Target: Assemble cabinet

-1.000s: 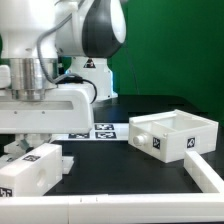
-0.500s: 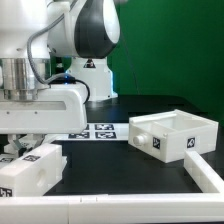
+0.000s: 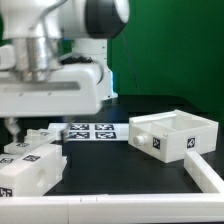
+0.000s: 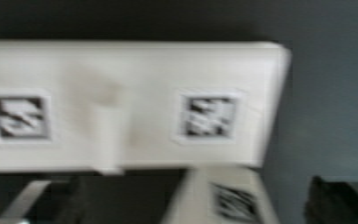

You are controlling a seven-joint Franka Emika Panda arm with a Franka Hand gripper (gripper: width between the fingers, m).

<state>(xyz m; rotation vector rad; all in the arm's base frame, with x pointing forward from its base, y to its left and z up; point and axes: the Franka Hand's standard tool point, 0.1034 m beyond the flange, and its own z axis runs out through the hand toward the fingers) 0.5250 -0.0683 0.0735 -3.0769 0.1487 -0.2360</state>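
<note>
The cabinet's open white box [image 3: 176, 135] with tags stands at the exterior view's right. Smaller white tagged cabinet pieces [image 3: 28, 162] lie at the left, under my hand. My gripper [image 3: 14, 130] hangs just above them; both dark fingertips show there. In the blurred wrist view a wide white tagged panel [image 4: 131, 105] fills most of the picture. A narrow white tagged piece [image 4: 233, 200] lies between my two dark fingers [image 4: 345, 202], with dark gaps on both sides. My gripper [image 4: 185, 205] is open and holds nothing.
The marker board [image 3: 90, 132] lies flat on the black table behind the left pieces. A white rail [image 3: 206, 172] runs along the table's front and right edges. The robot's pedestal [image 3: 95, 70] stands at the back.
My hand has risen, uncovering more of the marker board. One cabinet piece at the left has shifted left; the others have not moved.
</note>
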